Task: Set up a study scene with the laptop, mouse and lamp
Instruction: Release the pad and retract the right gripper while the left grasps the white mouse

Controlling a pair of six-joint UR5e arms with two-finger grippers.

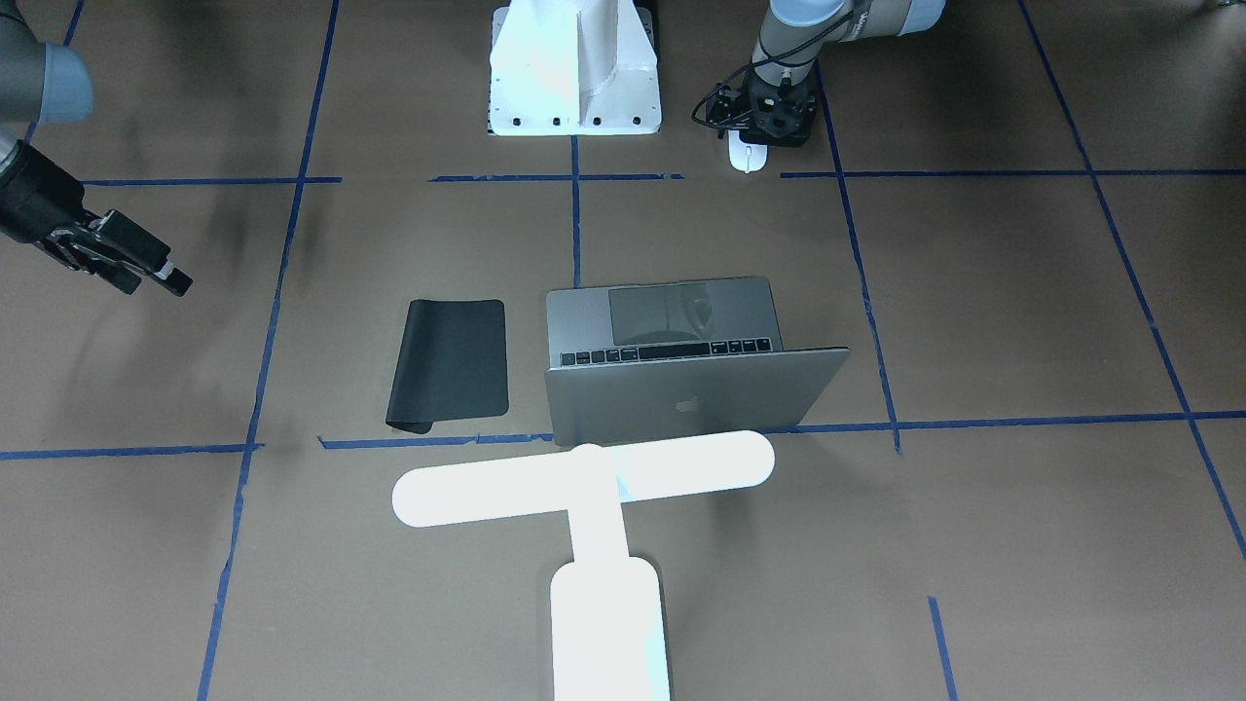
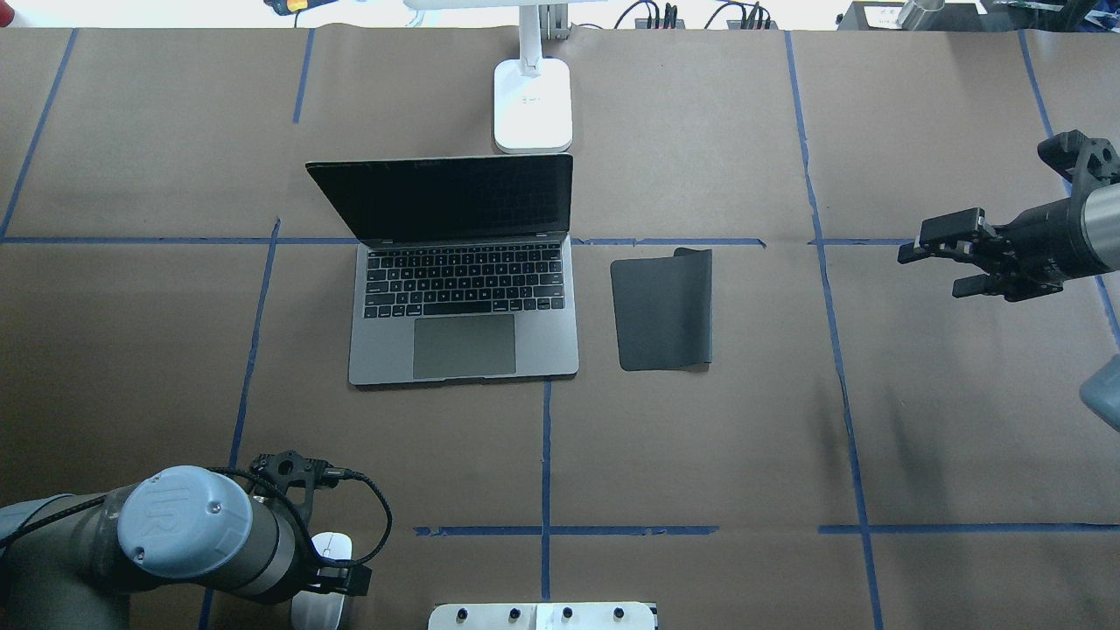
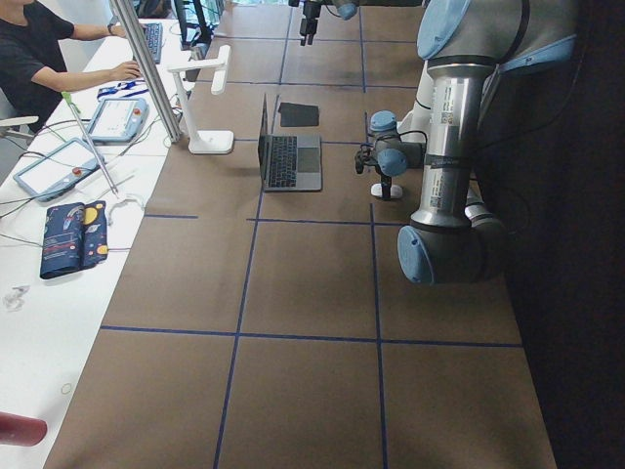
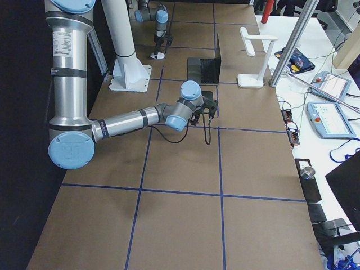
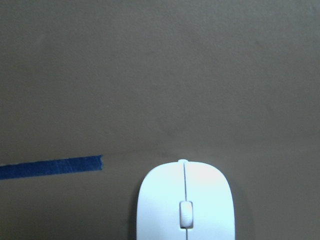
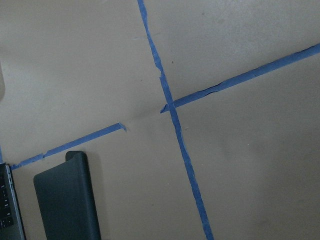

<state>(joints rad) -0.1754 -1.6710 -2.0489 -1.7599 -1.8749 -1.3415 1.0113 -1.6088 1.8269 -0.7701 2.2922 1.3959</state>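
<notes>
The open grey laptop [image 2: 464, 324] sits mid-table with its lid up and its screen dark. Behind it stands the white lamp [image 2: 532, 105] with its long bar [image 1: 584, 482]. The white mouse [image 1: 748, 156] lies flat on the brown table near the robot's base; it fills the bottom of the left wrist view [image 5: 184, 205]. My left gripper [image 2: 328, 577] hangs right over the mouse's rear half, its jaws wide open. My right gripper [image 2: 932, 271] hovers open and empty at the far right.
A black mat [image 2: 663, 306] with one curled corner lies just right of the laptop. The white bolt-holed pedestal [image 1: 574, 68] stands at the robot's base. Blue tape lines [image 2: 546, 455] grid the table. A person [image 3: 39, 59] sits at a side bench beyond the far edge.
</notes>
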